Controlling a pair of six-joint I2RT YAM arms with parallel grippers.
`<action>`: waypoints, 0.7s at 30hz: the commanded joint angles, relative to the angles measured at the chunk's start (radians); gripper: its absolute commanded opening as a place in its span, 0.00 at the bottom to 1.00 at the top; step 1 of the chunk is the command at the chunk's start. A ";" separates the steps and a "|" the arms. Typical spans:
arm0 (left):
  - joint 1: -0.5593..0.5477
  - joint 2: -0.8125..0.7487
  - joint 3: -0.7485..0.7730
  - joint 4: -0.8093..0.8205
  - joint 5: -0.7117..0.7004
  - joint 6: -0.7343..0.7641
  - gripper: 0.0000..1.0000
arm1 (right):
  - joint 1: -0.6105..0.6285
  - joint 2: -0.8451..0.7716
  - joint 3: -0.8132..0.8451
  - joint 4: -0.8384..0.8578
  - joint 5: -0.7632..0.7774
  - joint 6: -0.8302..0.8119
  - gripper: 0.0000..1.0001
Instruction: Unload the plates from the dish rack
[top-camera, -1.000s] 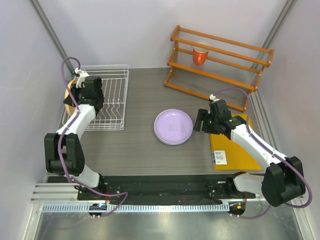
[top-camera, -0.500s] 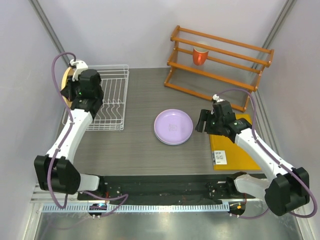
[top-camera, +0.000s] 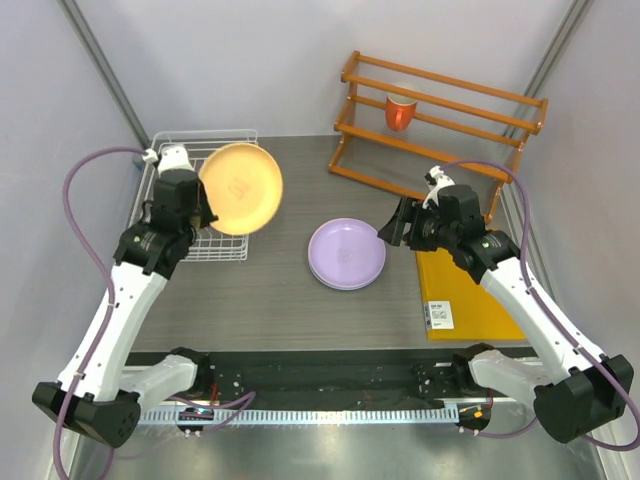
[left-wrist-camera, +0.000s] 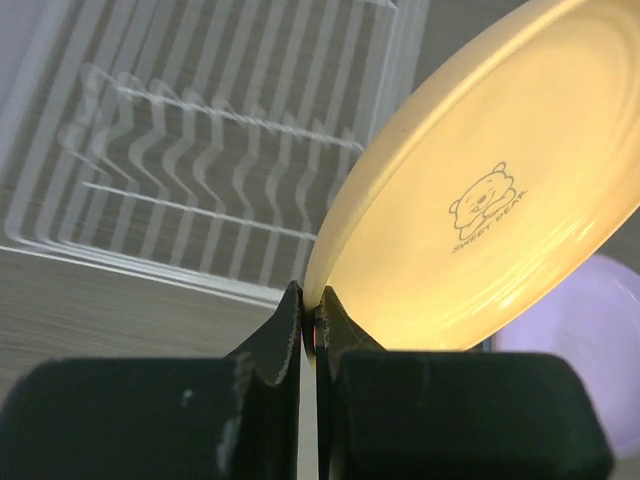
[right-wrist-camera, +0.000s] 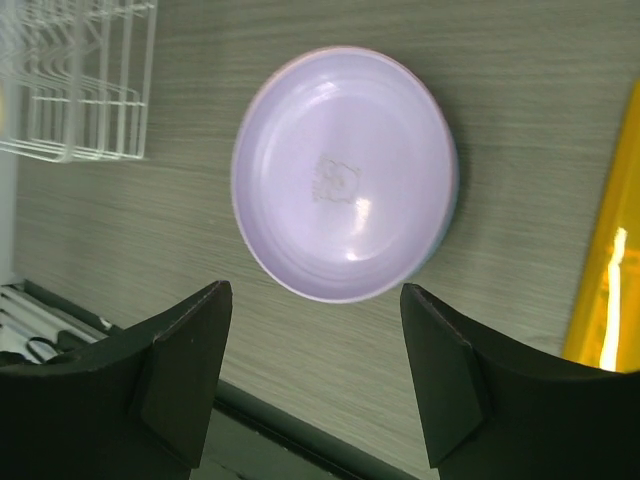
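My left gripper (top-camera: 203, 211) is shut on the rim of the orange-yellow plate (top-camera: 241, 187) and holds it tilted in the air above the right edge of the white wire dish rack (top-camera: 160, 140). The left wrist view shows the plate (left-wrist-camera: 500, 200) pinched at its edge by the gripper (left-wrist-camera: 309, 318), with the rack (left-wrist-camera: 200, 150) below holding no plates. A lilac purple plate (top-camera: 346, 253) lies flat on the table's middle, a light blue rim showing under it. My right gripper (top-camera: 388, 226) is open just right of it and hovers over it (right-wrist-camera: 345, 185) in the right wrist view. The pink plate is not visible.
An orange wooden slatted shelf (top-camera: 440, 130) stands at the back right with an orange-red cup (top-camera: 400, 111) on it. A yellow flat board (top-camera: 462, 290) lies on the table under my right arm. Grey walls close in both sides.
My left gripper has lifted the orange-yellow plate out of the rack's left side and carried it up and to the right. My right gripper has moved slightly back and toward the purple plate.
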 joint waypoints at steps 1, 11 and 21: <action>-0.076 -0.042 -0.083 -0.012 0.271 -0.212 0.00 | 0.050 -0.018 0.059 0.108 -0.068 0.058 0.75; -0.331 -0.007 -0.108 0.005 0.177 -0.307 0.00 | 0.202 0.062 0.078 0.135 0.041 0.072 0.76; -0.475 0.054 -0.097 0.054 0.130 -0.343 0.00 | 0.229 0.111 0.072 0.138 0.077 0.064 0.73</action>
